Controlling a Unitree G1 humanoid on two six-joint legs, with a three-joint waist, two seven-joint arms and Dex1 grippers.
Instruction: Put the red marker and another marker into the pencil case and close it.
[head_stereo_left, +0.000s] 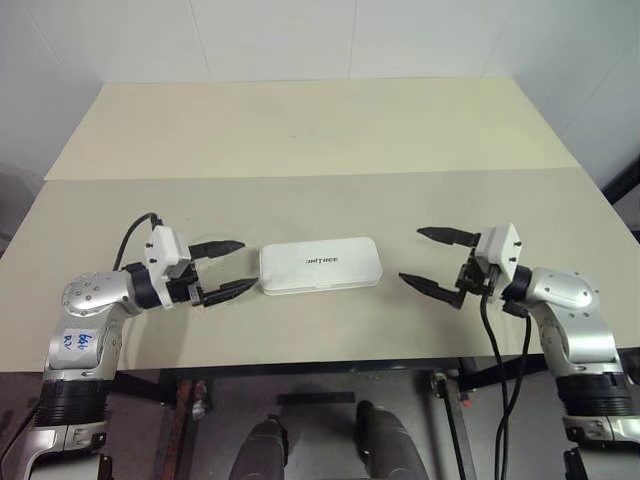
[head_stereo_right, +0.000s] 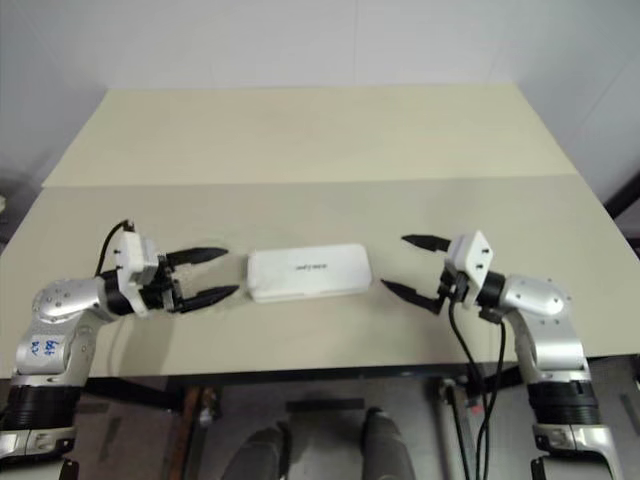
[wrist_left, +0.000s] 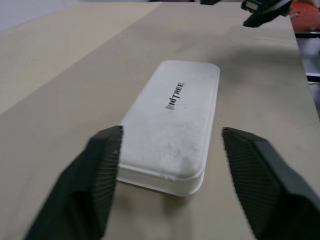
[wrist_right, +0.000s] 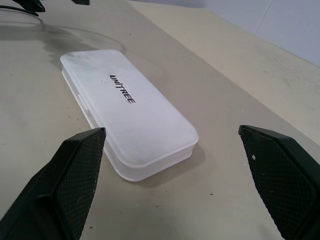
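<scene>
A closed white pencil case (head_stereo_left: 320, 266) lies flat on a beige bench (head_stereo_left: 320, 140). The left gripper (head_stereo_left: 226, 268) and right gripper (head_stereo_left: 432, 260) hover level at either end of it, pointing inward, fingers spread apart, neither touching the case.

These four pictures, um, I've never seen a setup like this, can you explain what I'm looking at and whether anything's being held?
It's a humanoid robot with two arms, standing at a beige table. The two wide pictures come from cameras in its head, looking down. The two close pictures come from a camera on each wrist, looking past that arm's black fingers. On the table lies a closed white pencil case, printed "Unitree". The left gripper and the right gripper sit either side of it, both open and empty. Nothing is held.
</scene>
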